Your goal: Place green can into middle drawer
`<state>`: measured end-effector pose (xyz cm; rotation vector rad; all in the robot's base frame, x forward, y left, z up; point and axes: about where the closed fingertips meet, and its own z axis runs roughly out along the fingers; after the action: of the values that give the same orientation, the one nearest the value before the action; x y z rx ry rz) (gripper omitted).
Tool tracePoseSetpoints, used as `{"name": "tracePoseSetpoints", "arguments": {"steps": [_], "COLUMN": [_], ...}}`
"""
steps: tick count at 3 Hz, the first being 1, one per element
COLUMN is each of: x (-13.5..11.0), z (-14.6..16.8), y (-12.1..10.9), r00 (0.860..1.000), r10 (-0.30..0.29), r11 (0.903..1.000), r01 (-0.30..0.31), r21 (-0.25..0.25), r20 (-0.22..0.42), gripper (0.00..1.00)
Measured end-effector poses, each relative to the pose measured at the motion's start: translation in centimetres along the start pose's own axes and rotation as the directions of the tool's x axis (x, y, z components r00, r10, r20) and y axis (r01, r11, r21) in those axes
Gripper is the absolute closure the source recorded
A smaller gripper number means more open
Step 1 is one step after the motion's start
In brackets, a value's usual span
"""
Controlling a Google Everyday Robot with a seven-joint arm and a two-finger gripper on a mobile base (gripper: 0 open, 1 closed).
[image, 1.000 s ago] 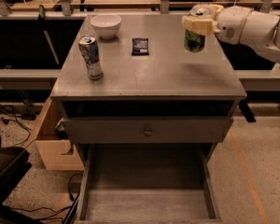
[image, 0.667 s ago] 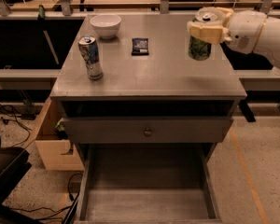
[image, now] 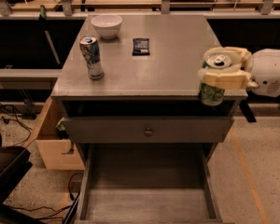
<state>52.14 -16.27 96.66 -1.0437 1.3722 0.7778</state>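
Note:
My gripper is shut on the green can and holds it upright in the air over the front right corner of the cabinet top. The can's silver top with its pull tab shows between the cream fingers. The white arm reaches in from the right edge. The middle drawer, a wide grey box with a bare floor, stands pulled out at the bottom of the view, below and to the left of the can. Above it sits a drawer front with a small round knob.
On the cabinet top stand a tall blue-and-silver can at the left, a white bowl at the back left and a small dark packet in the middle. A wooden box sits on the floor at the left.
My gripper has carried the green can from the back right of the cabinet top forward to its front right corner. Nothing else has moved.

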Motion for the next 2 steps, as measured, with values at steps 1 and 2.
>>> {"name": "tracePoseSetpoints", "arguments": {"steps": [1,2], "x": [4.38,4.49], "z": [-3.29,-3.45], "y": [4.31,5.24], "r00": [0.995,0.995], "r10": [0.078,0.081], "r11": [0.9924,0.9886], "r01": [-0.083,-0.088], "r21": [-0.091,-0.122], "r20": [-0.055,-0.058], "gripper": [1.00,1.00]}}
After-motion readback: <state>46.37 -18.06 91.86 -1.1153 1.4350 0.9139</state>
